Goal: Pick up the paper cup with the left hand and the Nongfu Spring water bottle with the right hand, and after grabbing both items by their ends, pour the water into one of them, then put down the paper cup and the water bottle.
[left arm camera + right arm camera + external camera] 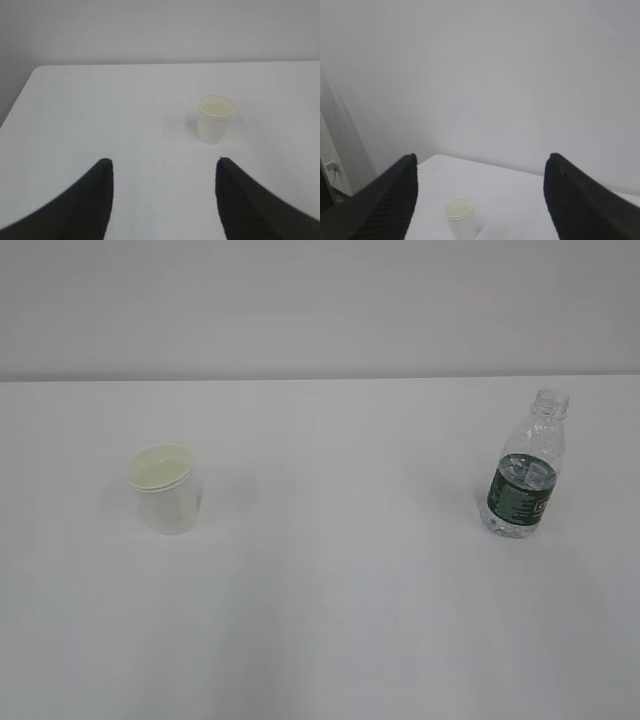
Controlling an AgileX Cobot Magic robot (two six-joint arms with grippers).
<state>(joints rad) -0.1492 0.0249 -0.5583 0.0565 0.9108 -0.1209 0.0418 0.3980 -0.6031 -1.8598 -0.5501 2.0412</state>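
Nothing is grasped yet: the paper cup stands left and the Nongfu Spring water bottle right on the tabletop, so each empty claw, left and right, must next approach its item.

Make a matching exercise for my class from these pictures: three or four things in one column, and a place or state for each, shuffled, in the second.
Column one:
1. paper cup
2. water bottle
3. left gripper
4. table

Column two:
A. black jaws apart, nothing between them
B. white, bearing both vessels
C. upright on the right of the exterior view, no cap
D. upright on the left of the exterior view, pale cream inside

Pairs: 1-D, 2-C, 3-A, 4-B
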